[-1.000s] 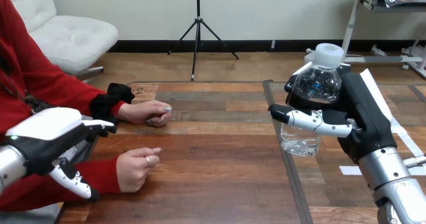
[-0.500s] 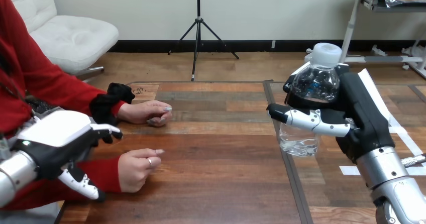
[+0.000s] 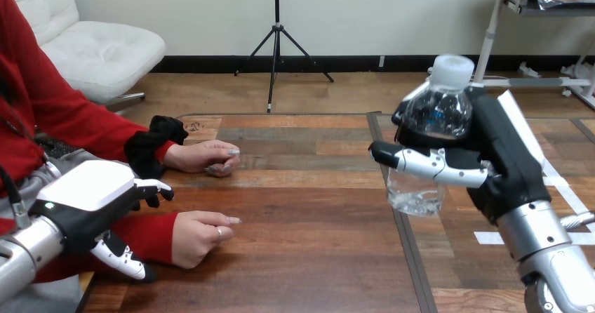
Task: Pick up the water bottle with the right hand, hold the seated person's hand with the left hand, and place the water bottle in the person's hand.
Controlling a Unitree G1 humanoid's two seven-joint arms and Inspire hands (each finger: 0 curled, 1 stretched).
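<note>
- The right hand (image 3: pixel 495 160) has its fingers and thumb wrapped round the water bottle (image 3: pixel 430 116), clamped on its middle. The bottle stands upright, lifted clear of the bench (image 3: pixel 309 257) over its right half. The pick-up looks done.
- The left hand (image 3: pixel 84 202) is at the left edge, near the front corner, over the sleeve of the person's nearer arm. Its fingers and thumb are apart, the thumb hanging in front of the sleeve, and I see no grip closed on the arm.
- The person's nearer hand (image 3: pixel 201 237) rests on the bench just beyond the left hand, loosely curled. The person's farther hand (image 3: pixel 208 157) lies further back along the same side.
- Left to do, by my judgement: take hold of the person's hand, carry the bottle across from well apart on the right, and set it in that hand.
- The bench is dark wood planks, with a seam running front to back right of the middle and white tape marks (image 3: pixel 491 237) near the right edge.
</note>
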